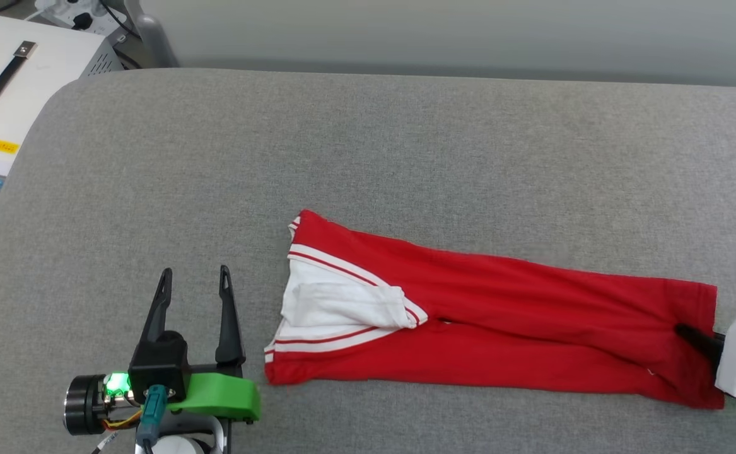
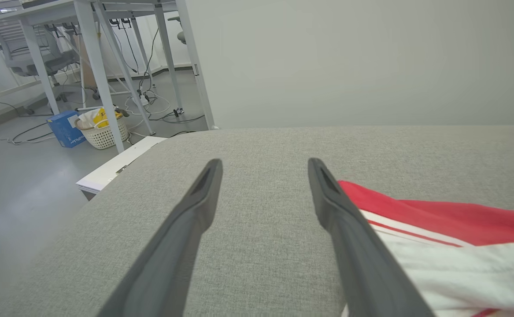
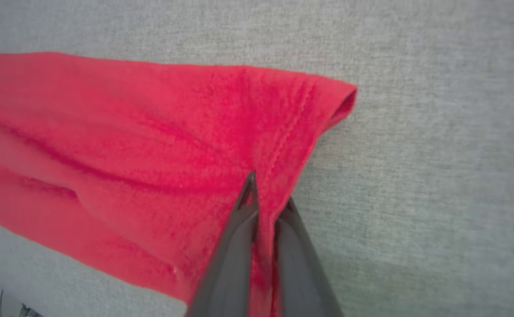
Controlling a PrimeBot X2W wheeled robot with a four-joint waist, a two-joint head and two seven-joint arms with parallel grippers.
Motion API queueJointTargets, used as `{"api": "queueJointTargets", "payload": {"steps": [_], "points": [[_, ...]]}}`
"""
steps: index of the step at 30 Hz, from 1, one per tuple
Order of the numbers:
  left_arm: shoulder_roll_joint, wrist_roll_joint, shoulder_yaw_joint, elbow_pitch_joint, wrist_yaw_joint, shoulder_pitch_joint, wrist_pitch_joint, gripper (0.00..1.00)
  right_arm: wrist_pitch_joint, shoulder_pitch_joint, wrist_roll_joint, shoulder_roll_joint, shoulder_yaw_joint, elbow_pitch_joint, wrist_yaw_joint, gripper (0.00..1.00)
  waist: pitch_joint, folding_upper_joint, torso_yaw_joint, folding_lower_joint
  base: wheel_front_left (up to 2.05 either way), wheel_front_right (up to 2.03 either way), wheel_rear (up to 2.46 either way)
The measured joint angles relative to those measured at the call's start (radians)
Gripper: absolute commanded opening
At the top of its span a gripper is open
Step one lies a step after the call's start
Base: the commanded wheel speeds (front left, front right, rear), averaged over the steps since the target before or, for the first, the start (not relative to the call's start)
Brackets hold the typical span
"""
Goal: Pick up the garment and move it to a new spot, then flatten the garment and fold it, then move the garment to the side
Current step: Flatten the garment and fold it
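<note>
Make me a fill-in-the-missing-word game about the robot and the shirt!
1. The right gripper is pinched shut on one end of the _____ garment.
2. The left gripper holds nothing, and its two fingers are _____.
3. The sleeve tucked on top of the garment is coloured _____.
4. The garment lies flat on a padded surface that is coloured _____.

Missing words: red, open, white, grey.
</note>
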Motion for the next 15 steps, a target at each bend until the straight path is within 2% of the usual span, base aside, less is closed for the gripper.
{"api": "queueJointTargets", "payload": {"steps": [7,15], "points": [[-0.015,0.03,0.037,0.002,-0.043,0.026,0.0,1.0,-0.028,0.002,-0.002,-0.095,-0.009,0.055,0.0,0.0,-0.031,0.0,-0.009,0.0,0.0,0.0,0.0],[-0.031,0.054,0.058,0.005,-0.078,0.033,0.0,1.0,-0.033,0.03,0.04,-0.146,-0.043,0.06,0.0,0.0,-0.042,0.0,-0.016,0.0,0.0,0.0,0.0]]}}
